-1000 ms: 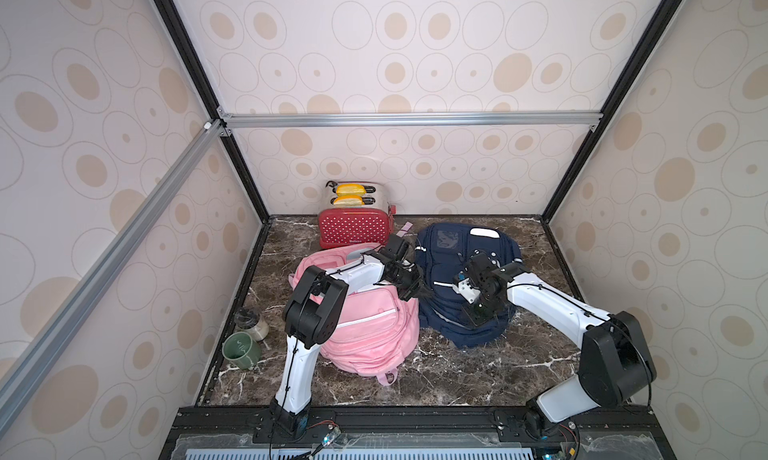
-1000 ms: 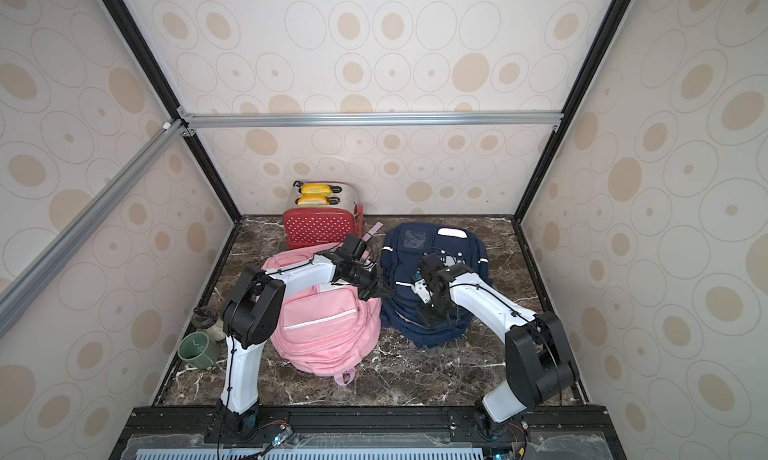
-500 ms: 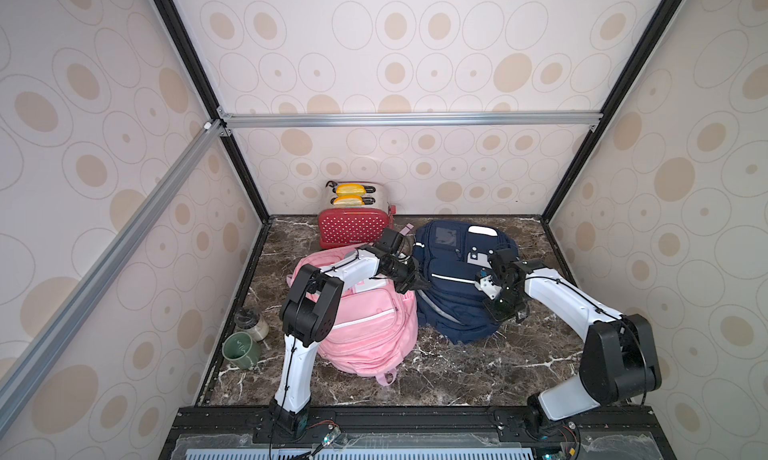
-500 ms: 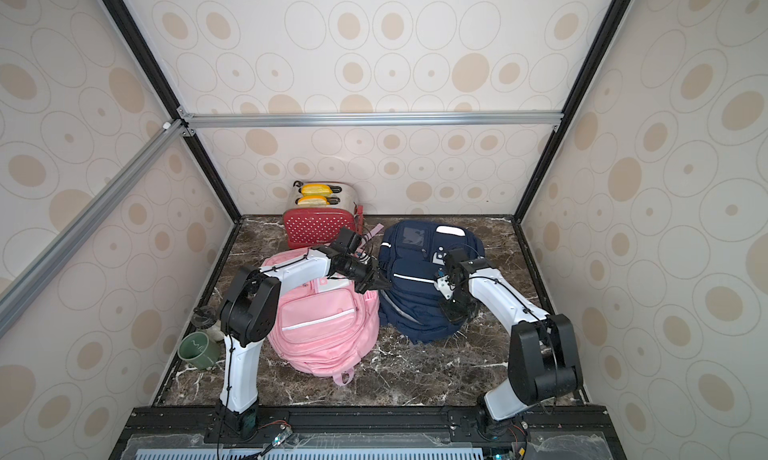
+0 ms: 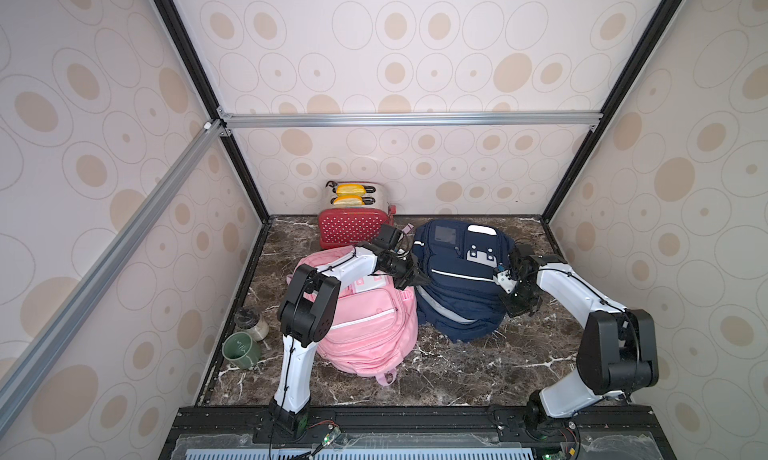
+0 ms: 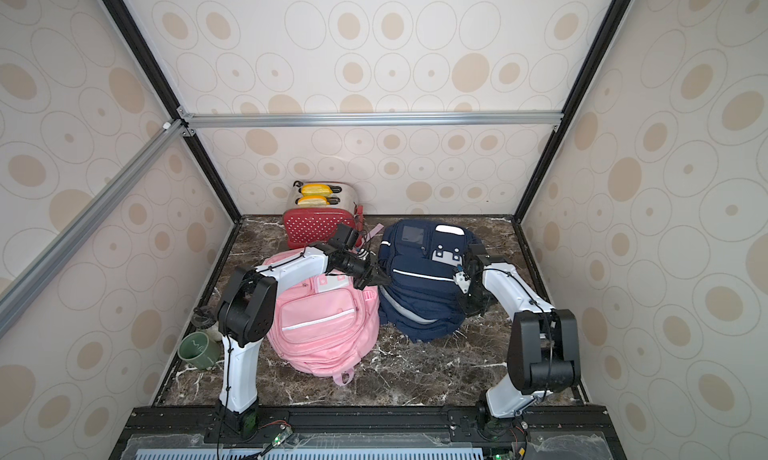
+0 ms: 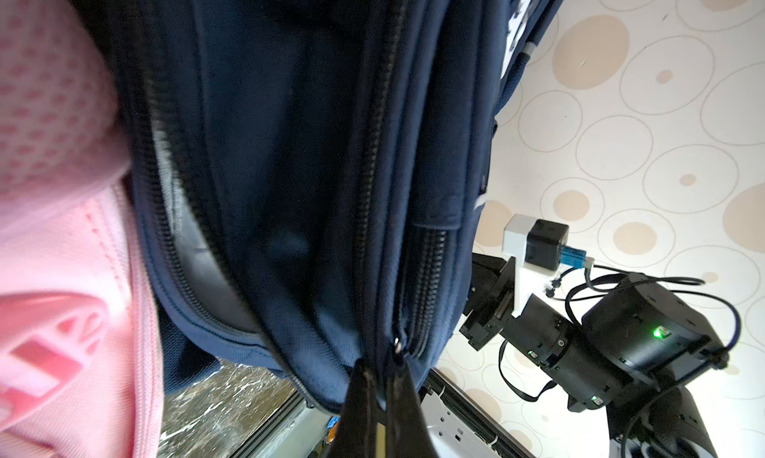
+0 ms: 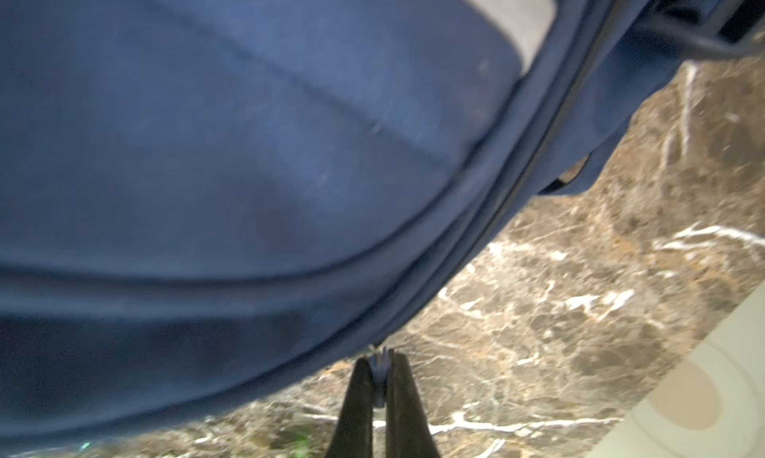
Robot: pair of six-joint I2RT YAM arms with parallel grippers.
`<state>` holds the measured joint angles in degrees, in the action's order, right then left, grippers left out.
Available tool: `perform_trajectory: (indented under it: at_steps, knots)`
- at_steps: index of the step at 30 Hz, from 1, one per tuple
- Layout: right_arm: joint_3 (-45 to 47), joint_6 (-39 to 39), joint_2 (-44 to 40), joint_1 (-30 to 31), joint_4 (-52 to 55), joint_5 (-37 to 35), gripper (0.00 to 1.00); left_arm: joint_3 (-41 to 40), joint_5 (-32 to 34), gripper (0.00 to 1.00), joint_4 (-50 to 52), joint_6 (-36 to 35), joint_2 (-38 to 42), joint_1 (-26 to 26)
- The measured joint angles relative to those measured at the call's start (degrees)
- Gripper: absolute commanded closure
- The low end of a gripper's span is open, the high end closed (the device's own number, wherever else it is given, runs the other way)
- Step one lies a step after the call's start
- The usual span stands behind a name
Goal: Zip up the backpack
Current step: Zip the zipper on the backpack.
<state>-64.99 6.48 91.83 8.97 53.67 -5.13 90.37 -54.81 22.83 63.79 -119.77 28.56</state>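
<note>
A navy backpack (image 5: 457, 279) (image 6: 419, 279) lies on the marble table, right of the middle in both top views. My left gripper (image 5: 415, 277) (image 7: 383, 367) is shut on a fold of the backpack's fabric at its left side, beside a small metal ring and a closed zipper track (image 7: 372, 145). Another zipper line (image 7: 174, 195) gapes, showing grey lining. My right gripper (image 5: 517, 306) (image 8: 381, 362) is at the backpack's right side, low near the table. It is shut on a small blue zipper pull (image 8: 381, 369) at the bag's curved seam.
A pink backpack (image 5: 365, 312) lies against the navy one's left side, under my left arm. A red toaster (image 5: 353, 225) stands at the back wall. A green mug (image 5: 241, 349) and a small jar (image 5: 251, 322) sit by the left wall.
My right gripper has travelled from the middle of the navy backpack round to its right side, still shut. The grey-lined gap in the bag's front shows wider. My left gripper has barely shifted.
</note>
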Motion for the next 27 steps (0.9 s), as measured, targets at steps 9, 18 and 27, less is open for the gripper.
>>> perform_trajectory:
  at_steps: [9, 18, 27]
  knots:
    - [-2.97, -0.11, 3.41, -0.85, -3.43, 2.10, 1.00, -0.66, 0.83, 1.00, 2.05, -2.32, 0.20, -0.76]
    - [0.39, -3.61, -4.33, 1.77, -5.77, 7.15, 1.00, -0.90, 3.23, 0.54, 2.86, -1.33, 3.58, -1.01]
    - [2.75, -6.54, -6.47, 3.61, -5.90, 11.26, 1.00, -4.48, 3.45, 0.51, -6.99, 7.91, 9.25, 6.14]
